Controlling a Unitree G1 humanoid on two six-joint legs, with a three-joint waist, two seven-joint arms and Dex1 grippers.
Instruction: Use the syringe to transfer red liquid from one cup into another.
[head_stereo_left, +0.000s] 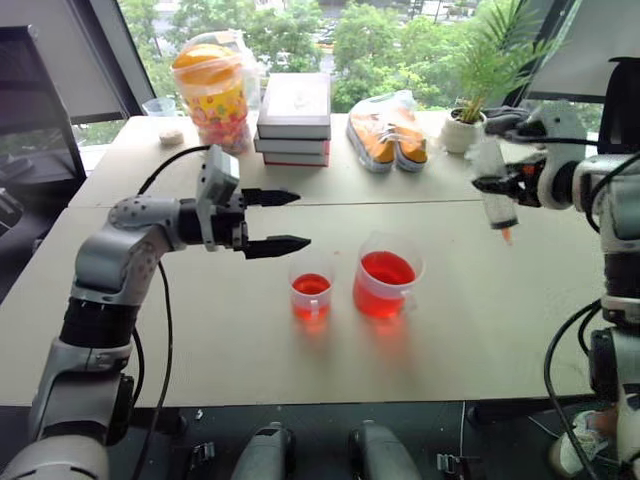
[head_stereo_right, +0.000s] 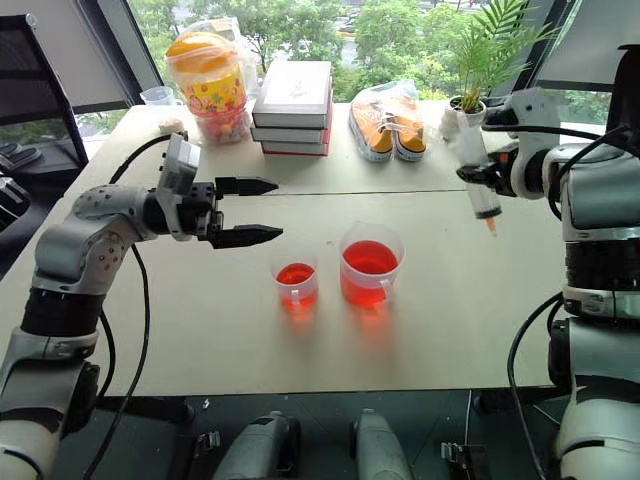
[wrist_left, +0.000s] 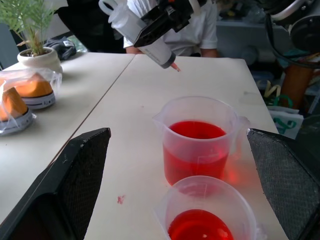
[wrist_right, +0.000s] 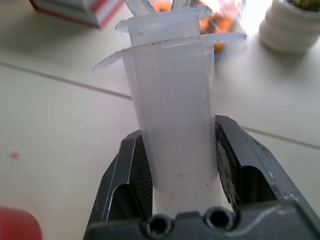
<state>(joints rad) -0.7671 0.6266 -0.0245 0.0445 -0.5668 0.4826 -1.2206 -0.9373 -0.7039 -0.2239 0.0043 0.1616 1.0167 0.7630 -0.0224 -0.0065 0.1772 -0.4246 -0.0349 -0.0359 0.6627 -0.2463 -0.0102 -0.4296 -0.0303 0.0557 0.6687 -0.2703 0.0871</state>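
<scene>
The right gripper (head_stereo_right: 478, 176), clamped on the barrel of the syringe (head_stereo_right: 478, 187), holds it slanted, tip down, above the table, with the handled beaker (head_stereo_right: 370, 266) of red liquid (head_stereo_right: 369, 259) toward seven o'clock, while the left gripper (head_stereo_right: 258, 211) hovers wide open and empty.

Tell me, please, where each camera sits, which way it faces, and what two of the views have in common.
Left and right eye views: on the head, looking forward and down over the table; both arms show, open left gripper and right gripper shut on the syringe.
Left wrist view: along its own two fingers, toward beaker and small cup.
Right wrist view: along its fingers, onto the syringe barrel.
Shared: left wrist and eye views all show both cups of red liquid and the held syringe.
</scene>
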